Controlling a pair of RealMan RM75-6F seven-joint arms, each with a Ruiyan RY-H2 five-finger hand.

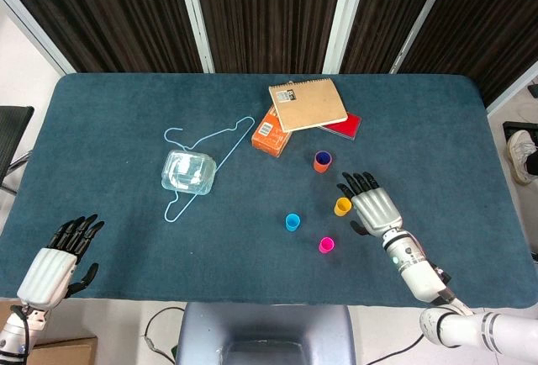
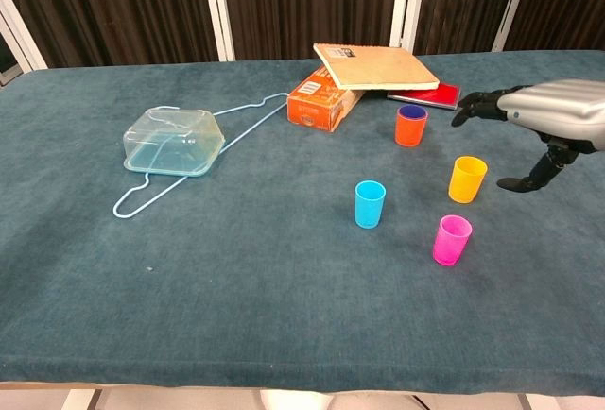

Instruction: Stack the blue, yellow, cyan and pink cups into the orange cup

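On the blue counter (image 1: 126, 104), the right hand (image 1: 374, 207), fingers spread and empty, hovers at right of centre just beside the yellow cup (image 1: 342, 206); the left hand (image 1: 52, 266) idles open at lower left. The orange cup (image 1: 322, 161), above centre, already holds the blue cup (image 2: 411, 111). Cyan cup (image 1: 292, 222) and pink cup (image 1: 326, 245) stand apart below. Light, rigid and probably slick, each is best gripped around its wall.
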